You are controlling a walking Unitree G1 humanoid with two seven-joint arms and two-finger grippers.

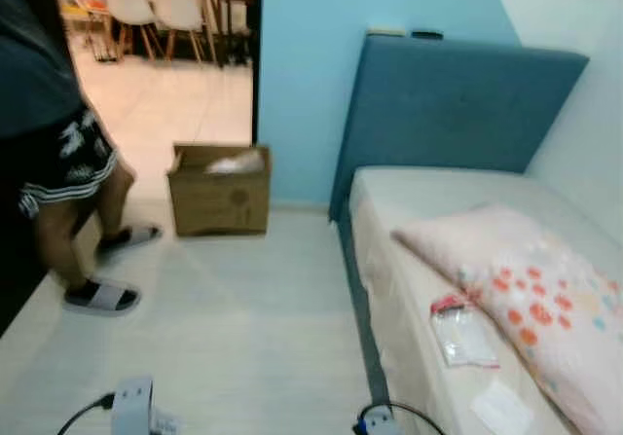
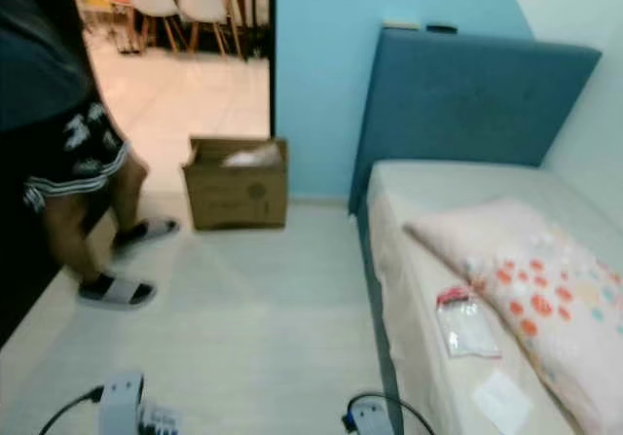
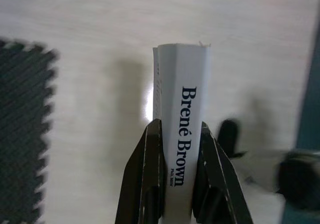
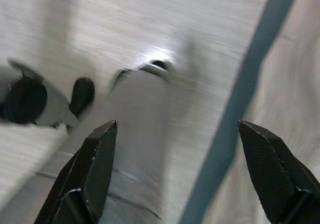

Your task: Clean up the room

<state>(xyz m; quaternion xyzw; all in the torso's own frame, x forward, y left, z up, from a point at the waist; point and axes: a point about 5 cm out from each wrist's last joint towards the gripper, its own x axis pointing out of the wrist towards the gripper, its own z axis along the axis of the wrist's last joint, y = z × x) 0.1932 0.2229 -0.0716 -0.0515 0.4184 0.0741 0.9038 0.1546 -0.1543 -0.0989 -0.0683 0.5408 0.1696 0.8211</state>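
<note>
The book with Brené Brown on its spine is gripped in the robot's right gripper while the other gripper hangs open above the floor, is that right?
Not quite. The book is gripped in the left gripper, as the left wrist view shows: its two black fingers clamp the white spine. It is the right gripper that hangs open above the floor, beside the bed frame.

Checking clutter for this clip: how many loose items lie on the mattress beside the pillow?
2: a clear plastic packet beside the pillow, and a white paper nearer the camera. More may lie hidden.

Blue wall (image 1: 311,85), blue headboard (image 1: 448,104), pale wood floor (image 1: 243,328), open doorway (image 1: 161,55).
</note>
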